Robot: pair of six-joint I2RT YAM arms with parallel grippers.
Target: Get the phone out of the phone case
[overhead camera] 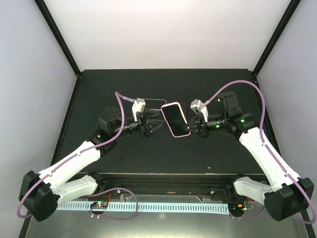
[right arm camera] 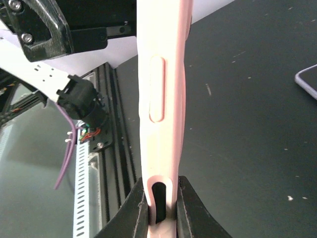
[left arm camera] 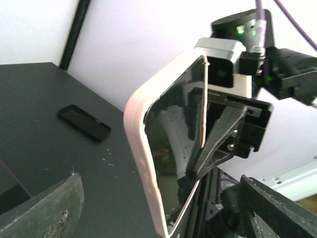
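Note:
A black phone (overhead camera: 174,117) sits in a pink case (overhead camera: 181,133) held up above the table between the two arms. My right gripper (overhead camera: 191,127) is shut on the case's edge. In the right wrist view its fingers (right arm camera: 136,213) clamp the pink case (right arm camera: 161,99) from both sides. In the left wrist view the glossy screen (left arm camera: 173,139) faces the camera inside the pink case (left arm camera: 141,148), with the right gripper (left arm camera: 195,173) pinching the far edge. My left gripper (overhead camera: 157,128) is open beside the phone's left side, its fingers (left arm camera: 44,208) spread wide, touching nothing.
A thin clear frame (overhead camera: 153,101) lies flat on the black table behind the phone; its corner shows in the right wrist view (right arm camera: 308,82). A small flat black object (left arm camera: 84,122) lies on the table. White walls enclose the table. A cable rail (overhead camera: 163,206) runs along the near edge.

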